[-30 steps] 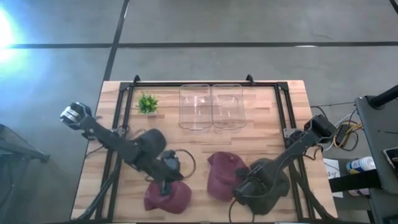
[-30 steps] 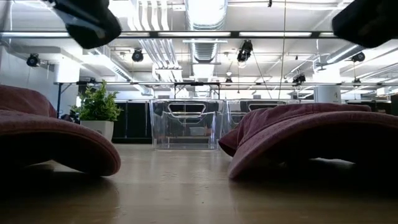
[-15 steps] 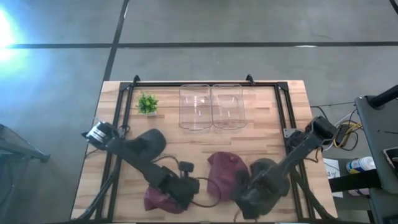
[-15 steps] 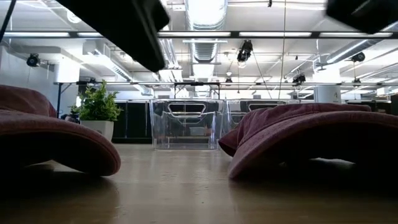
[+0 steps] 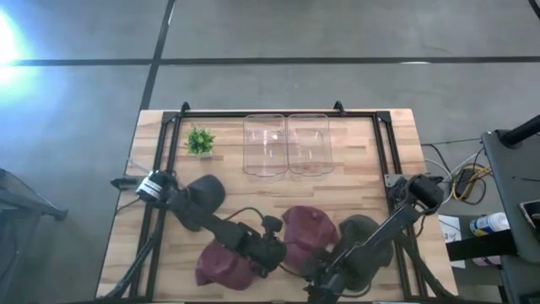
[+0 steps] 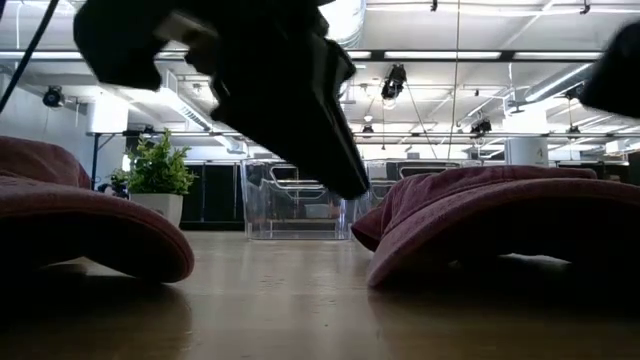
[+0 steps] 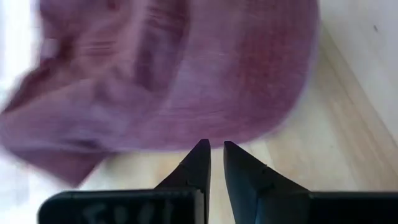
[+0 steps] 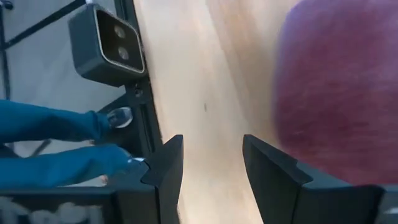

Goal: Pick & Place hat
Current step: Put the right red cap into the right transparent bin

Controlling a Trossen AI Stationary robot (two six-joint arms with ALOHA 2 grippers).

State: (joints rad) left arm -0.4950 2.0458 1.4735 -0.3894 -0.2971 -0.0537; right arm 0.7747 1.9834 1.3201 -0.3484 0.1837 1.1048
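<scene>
Left gripper (image 7: 216, 154): my fingers nearly closed, empty, at the brim of a maroon hat (image 7: 186, 68) | Right gripper (image 8: 211, 163): my fingers spread, empty, over bare table (image 5: 371, 177) beside that hat | Second hat (image 5: 221, 268): at the table's near edge, left of my left gripper.

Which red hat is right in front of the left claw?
The hat in the middle of the table. The left gripper points at it, while the other hat lies beside the arm near the front edge.
</scene>
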